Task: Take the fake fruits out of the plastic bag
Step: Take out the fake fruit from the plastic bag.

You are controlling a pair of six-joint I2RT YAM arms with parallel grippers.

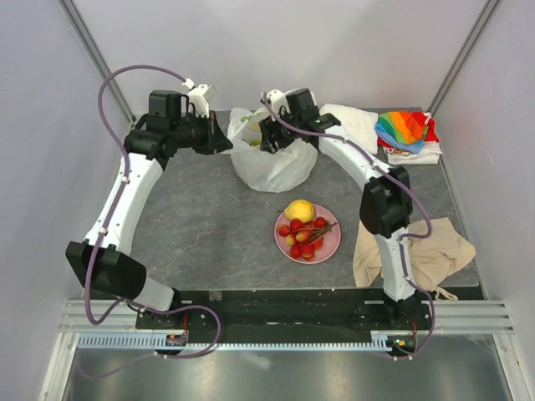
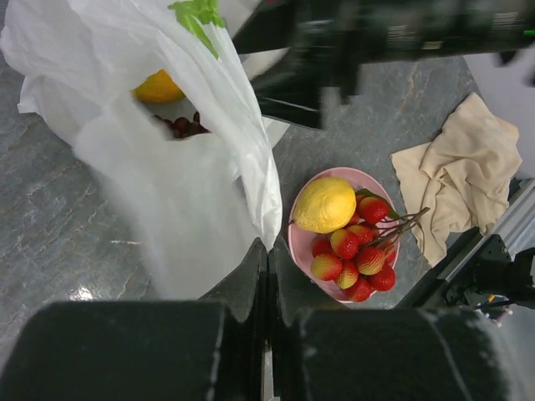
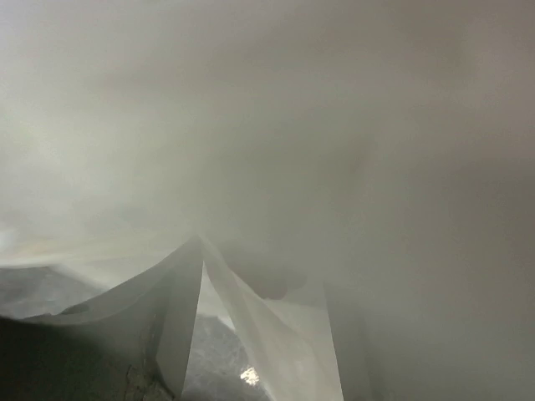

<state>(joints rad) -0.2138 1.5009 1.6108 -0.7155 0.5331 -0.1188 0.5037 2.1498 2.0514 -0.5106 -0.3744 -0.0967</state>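
- Left arm (image 1: 125,190): white shells between black joint housings, with a bulky black elbow at 8 o'clock in the top view.
- Right arm (image 1: 351,159): the same white and black.
- A grey-purple cable (image 1: 102,98) loops along each arm.
- Left hand (image 2: 267,271): matte black and blocky.
- Bases (image 1: 160,316): black.

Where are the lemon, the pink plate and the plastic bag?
lemon (image 2: 324,205): left wrist view, middle of its yellow skin.
pink plate (image 1: 331,248): top view, bare lower right rim.
plastic bag (image 1: 276,171): top view, its front wall.
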